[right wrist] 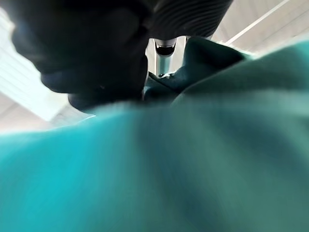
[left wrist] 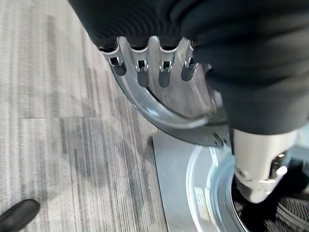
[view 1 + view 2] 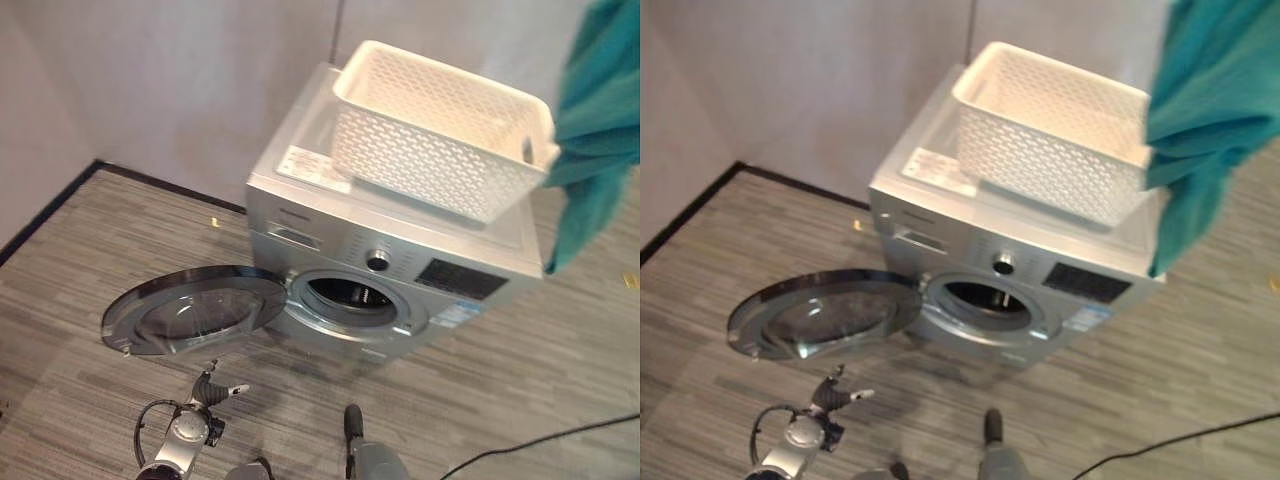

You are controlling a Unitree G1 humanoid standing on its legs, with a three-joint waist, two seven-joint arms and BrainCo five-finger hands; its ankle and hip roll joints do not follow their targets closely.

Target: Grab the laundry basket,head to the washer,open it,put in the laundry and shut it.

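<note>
Grey wood-grain floor (image 3: 90,300) lies nearest, and just above it, in the left wrist view, the left hand (image 2: 145,67) hangs low with its fingers straight and slack, holding nothing. It sits beside the rim of the washer door (image 3: 190,310), which stands swung fully out to the robot's left; I judge the hand is there because it has just served the door and is keeping clear of the opening.

Behind the door the silver washer (image 3: 400,250) faces the robot, its round drum mouth (image 3: 348,296) open and dark, with nothing visible inside from here. That open mouth is ready to take the load.

On the washer's top, toward its back and right edge, the white lattice laundry basket (image 3: 440,130) sits tilted a little, parked there so both hands are free. It looks empty from this angle.

At the basket's right end the teal laundry (image 3: 1205,100) hangs in the air, lifted above the washer's right corner. The right wrist view shows the right hand (image 1: 96,58) pressed into that cloth with a finger over a fold, so it seems to be clamped on it. The laundry is raised to clear the basket wall before going down to the drum.
</note>
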